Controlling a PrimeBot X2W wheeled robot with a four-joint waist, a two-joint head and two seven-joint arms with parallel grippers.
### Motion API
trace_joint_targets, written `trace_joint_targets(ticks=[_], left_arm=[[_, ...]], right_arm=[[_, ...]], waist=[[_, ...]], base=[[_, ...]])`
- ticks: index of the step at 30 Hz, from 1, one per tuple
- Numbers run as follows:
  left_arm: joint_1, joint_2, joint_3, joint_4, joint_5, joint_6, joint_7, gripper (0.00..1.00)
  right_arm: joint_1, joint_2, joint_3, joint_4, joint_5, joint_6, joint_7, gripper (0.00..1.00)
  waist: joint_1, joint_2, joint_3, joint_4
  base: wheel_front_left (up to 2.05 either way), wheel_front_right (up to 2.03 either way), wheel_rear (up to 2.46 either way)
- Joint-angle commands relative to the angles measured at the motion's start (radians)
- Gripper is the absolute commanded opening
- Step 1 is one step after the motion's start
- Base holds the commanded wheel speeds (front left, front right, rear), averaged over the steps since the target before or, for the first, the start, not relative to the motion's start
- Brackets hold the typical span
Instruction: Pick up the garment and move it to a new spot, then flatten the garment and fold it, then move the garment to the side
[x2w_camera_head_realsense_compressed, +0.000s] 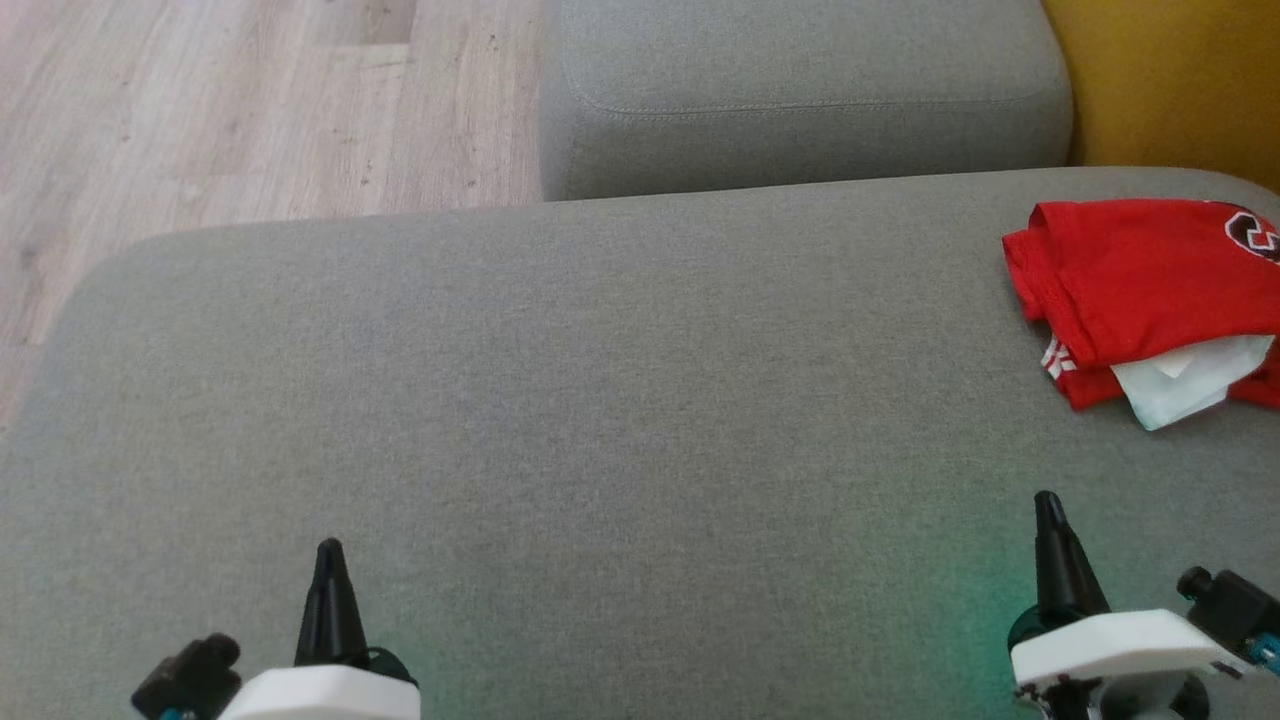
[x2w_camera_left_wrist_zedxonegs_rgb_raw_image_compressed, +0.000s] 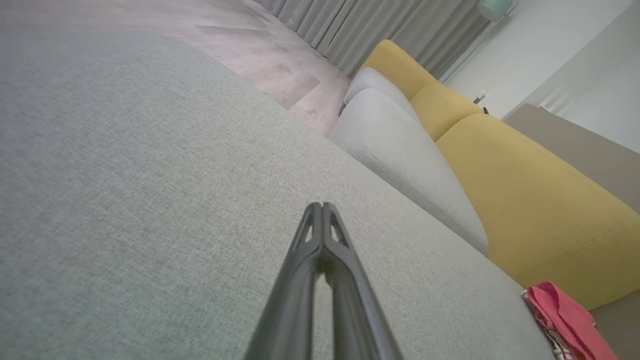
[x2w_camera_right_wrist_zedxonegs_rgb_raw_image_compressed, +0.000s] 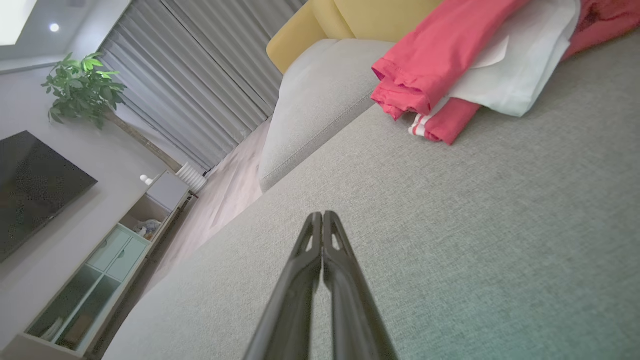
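Garment (x2w_camera_head_realsense_compressed: 1140, 280) folded on grey cushion (x2w_camera_head_realsense_compressed: 600, 400), far right; left jaws, right jaws both clenched, empty.

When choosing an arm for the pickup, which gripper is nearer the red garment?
Right. The right gripper hangs a short way below the red garment in the head view; the left gripper is far across the grey cushion, toward the robot's left. Both are shut.
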Motion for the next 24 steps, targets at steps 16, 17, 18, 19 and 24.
trace_joint_targets(ticks=[16, 17, 18, 19, 24], left_arm=[[-0.078, 0.017, 0.064, -0.017, -0.197, -0.036, 0.044, 0.0], [-0.08, 0.017, 0.067, -0.017, -0.209, -0.038, 0.047, 0.0], [-0.081, 0.017, 0.069, -0.016, -0.22, -0.039, 0.049, 0.0], [-0.083, 0.017, 0.072, -0.015, -0.232, -0.041, 0.052, 0.0], [-0.096, 0.018, 0.089, -0.011, -0.311, -0.053, 0.072, 0.0]], right_arm=[[-0.081, -0.006, -0.027, -0.041, 0.201, 0.004, 0.046, 0.0], [-0.082, -0.006, -0.029, -0.042, 0.213, 0.004, 0.049, 0.0], [-0.084, -0.005, -0.031, -0.042, 0.224, 0.004, 0.052, 0.0], [-0.085, -0.005, -0.033, -0.042, 0.236, 0.004, 0.055, 0.0], [-0.096, -0.004, -0.045, -0.044, 0.317, 0.005, 0.075, 0.0]], waist=[[-0.0001, 0.0, 0.005, -0.007], [-0.0001, 0.0, 0.005, -0.007], [-0.0001, 0.0, 0.006, -0.008], [-0.0001, 0.0, 0.006, -0.008], [-0.0001, 0.0, 0.008, -0.011]], base=[[0.0, 0.0, 0.0], [0.0, 0.0, 0.0], [0.0, 0.0, 0.0], [0.0, 0.0, 0.0], [0.0, 0.0, 0.0]])
